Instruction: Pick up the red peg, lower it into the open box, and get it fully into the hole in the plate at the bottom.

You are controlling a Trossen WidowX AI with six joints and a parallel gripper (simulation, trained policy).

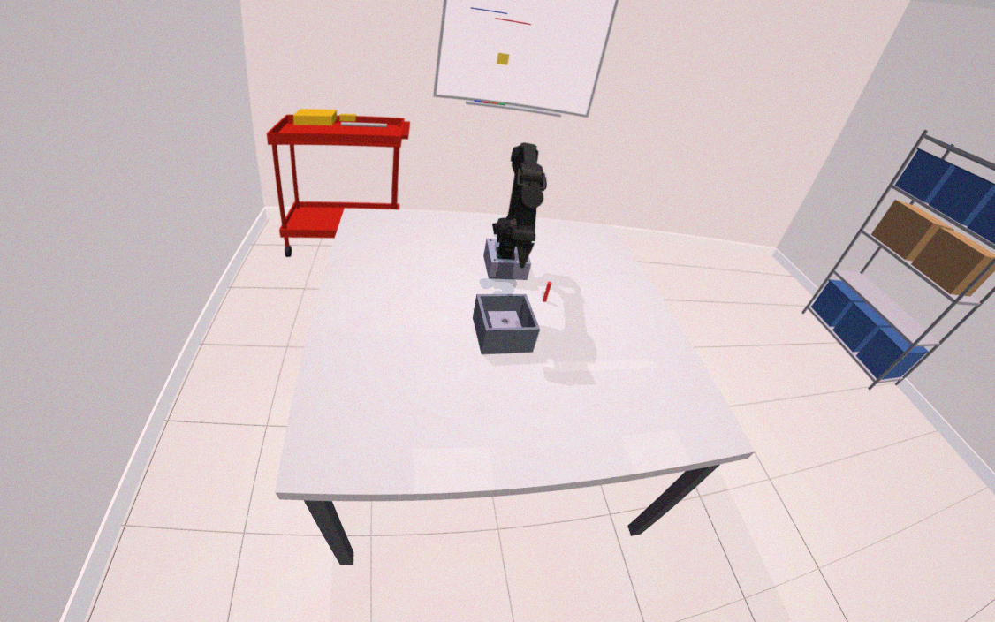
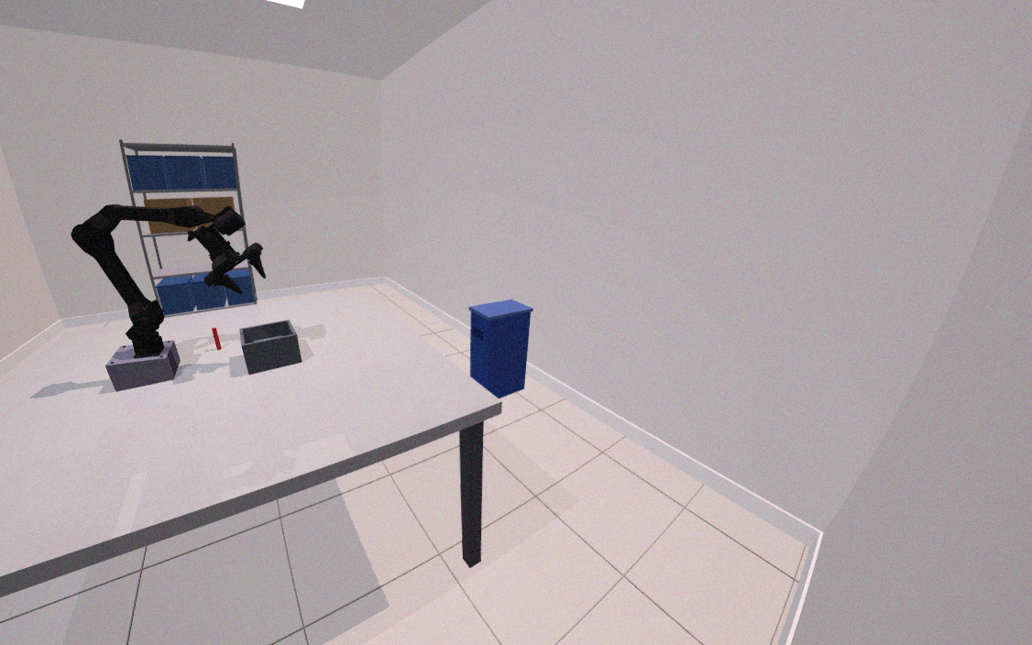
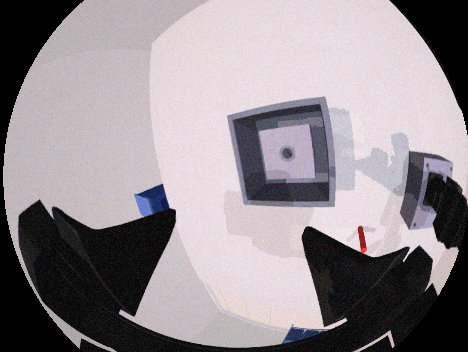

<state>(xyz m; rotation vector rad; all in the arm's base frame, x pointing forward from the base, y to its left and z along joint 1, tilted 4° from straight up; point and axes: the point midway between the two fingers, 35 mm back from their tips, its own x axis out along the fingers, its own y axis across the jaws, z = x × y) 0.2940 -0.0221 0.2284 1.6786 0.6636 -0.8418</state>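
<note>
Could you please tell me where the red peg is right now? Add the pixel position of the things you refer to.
In the top view, the red peg [image 1: 546, 292] [image 2: 216, 339] [image 3: 362, 239] is on the table [image 1: 440, 418] [image 2: 342, 410] [image 3: 225, 75], just right of the open box [image 1: 507, 339] [image 2: 273, 355] [image 3: 331, 150], outside it.

Workshop-like room with red cart [image 1: 337, 139].
</note>
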